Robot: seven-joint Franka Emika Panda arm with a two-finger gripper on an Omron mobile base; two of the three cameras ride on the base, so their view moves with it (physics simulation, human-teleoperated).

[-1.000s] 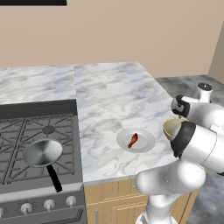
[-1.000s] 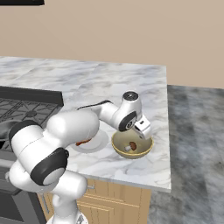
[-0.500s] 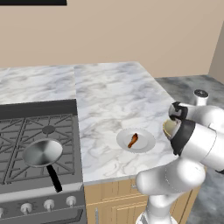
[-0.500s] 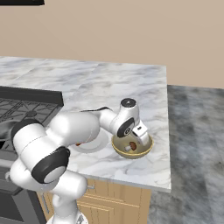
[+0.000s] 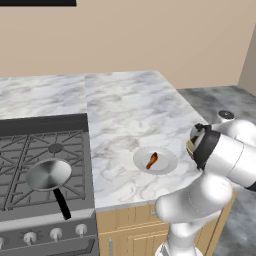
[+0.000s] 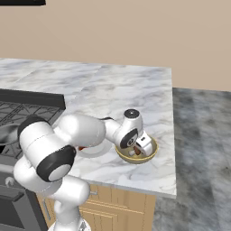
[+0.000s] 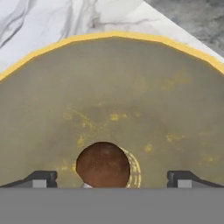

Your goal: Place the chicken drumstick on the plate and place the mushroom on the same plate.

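Brown mushroom (image 7: 103, 164) sits between spread hand (image 7: 111, 178) fingers inside bowl (image 7: 183, 100); drumstick (image 5: 151, 160) plated already; next: lower, close, lift.

Rendered frames, flat even lighting, bright overall, no clear light direction. Worktop (image 5: 125, 105) marble has no glare; white arm shells show soft shading only. Faint contact shadow under the plate (image 5: 167, 161) left of the gripper (image 7: 111, 179). Base views sharp edge to edge, no distortion. Hand view is soft and blotchy up close: bowl (image 7: 131, 87) texture pixelated, mushroom (image 7: 103, 165) between the fingertips slightly blurred.
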